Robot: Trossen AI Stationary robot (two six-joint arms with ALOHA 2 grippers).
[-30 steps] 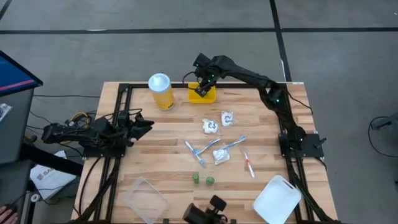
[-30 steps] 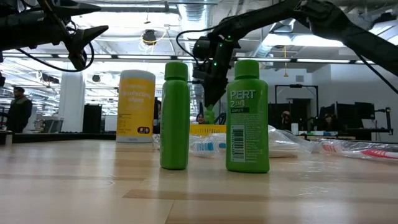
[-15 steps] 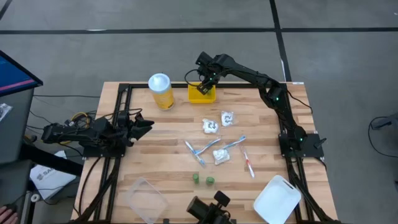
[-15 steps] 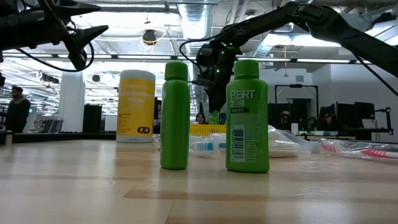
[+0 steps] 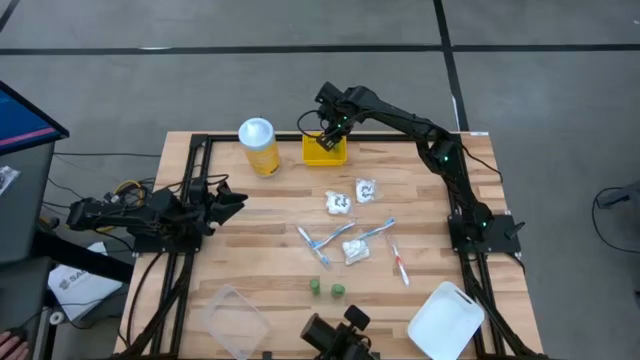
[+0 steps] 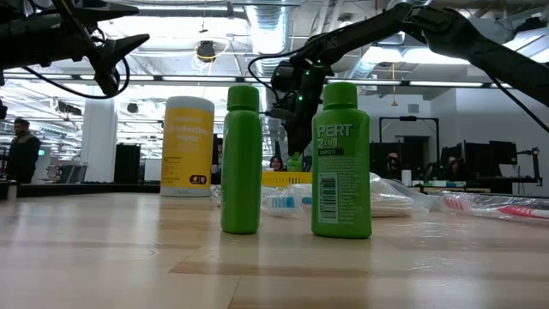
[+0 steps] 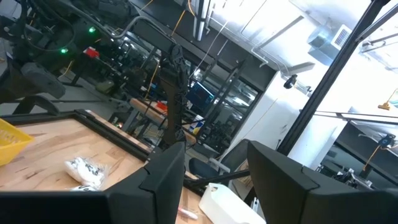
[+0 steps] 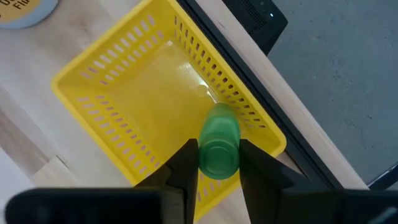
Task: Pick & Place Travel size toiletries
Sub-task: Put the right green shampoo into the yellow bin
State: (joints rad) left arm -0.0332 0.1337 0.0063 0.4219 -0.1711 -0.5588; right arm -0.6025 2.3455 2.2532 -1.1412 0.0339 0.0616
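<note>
The right gripper [image 8: 217, 163] clamps a small green bottle [image 8: 219, 142] over the yellow basket [image 8: 112, 106] at the table's [image 5: 260, 250] far edge. The right wrist view looks down its long axis, so it hangs upright; the high view hides it. Two more green bottles [image 6: 240, 159] stand near the front edge. The left gripper [image 5: 232, 200], fingers apart, waits at the left side.

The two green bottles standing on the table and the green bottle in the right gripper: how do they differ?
The two standing green bottles rest upright on the wooden table, free of any gripper. The third green bottle is clamped in the right gripper, off the table, above the yellow basket. All three share the same green colour.
</note>
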